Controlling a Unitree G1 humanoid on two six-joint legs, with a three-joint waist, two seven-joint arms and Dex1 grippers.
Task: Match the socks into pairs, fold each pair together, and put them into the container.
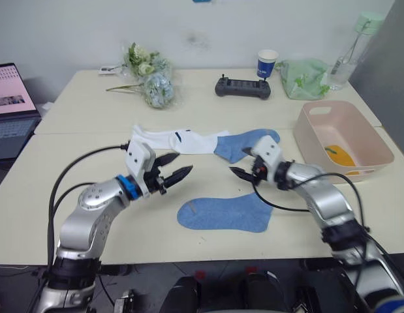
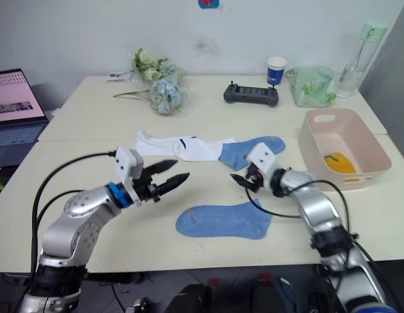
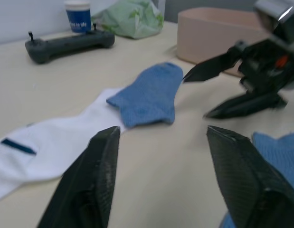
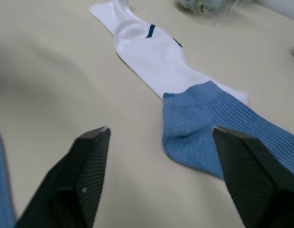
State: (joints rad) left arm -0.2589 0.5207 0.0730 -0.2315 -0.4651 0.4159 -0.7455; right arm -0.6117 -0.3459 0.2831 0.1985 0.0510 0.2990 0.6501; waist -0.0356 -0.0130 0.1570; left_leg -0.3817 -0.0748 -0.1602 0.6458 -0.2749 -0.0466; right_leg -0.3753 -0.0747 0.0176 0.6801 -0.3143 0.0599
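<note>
silver-grey arms, black cables, blue wrist ring, white blocks, black claw fingers.

Two pale beige tables stand pushed together before a plain white wall.

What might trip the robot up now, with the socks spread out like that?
The far light blue sock lies over the end of a white sock, so the open right gripper might drag both. The near light blue sock lies apart, so matching needs a second pick. The container already holds something yellow.
</note>
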